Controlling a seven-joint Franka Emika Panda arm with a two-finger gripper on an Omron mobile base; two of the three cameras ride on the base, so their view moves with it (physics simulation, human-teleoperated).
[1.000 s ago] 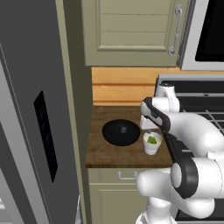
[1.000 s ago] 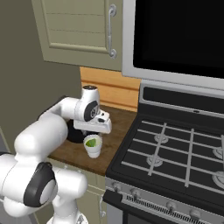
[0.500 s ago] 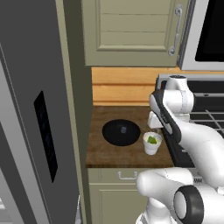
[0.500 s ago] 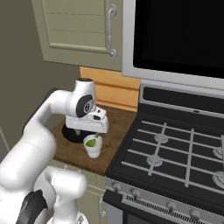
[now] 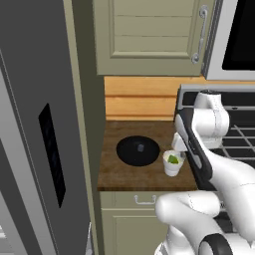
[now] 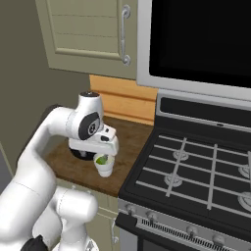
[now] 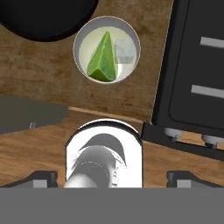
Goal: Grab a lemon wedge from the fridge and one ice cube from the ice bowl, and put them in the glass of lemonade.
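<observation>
Lemon wedge point(image 7: 102, 59) and ice cube point(image 7: 124, 50) lie inside the glass of lemonade point(image 7: 106, 49), directly below the gripper point(image 7: 111, 176); jaws wide, empty.

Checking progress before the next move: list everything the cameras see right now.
glass of lemonade: one, whitish, on the wooden counter beside the stove.
lemon wedge: one, yellow-green, inside the glass.
ice cube: one, pale, in the glass next to the wedge.
ice bowl: one, black, on the counter left of the glass; a small pale lump sits in it.
fridge: one, grey, at the left, open.
stove: one, black, right of the counter.
upper cabinet: beige-green, above the counter.
gripper: open, empty, above the glass.
</observation>
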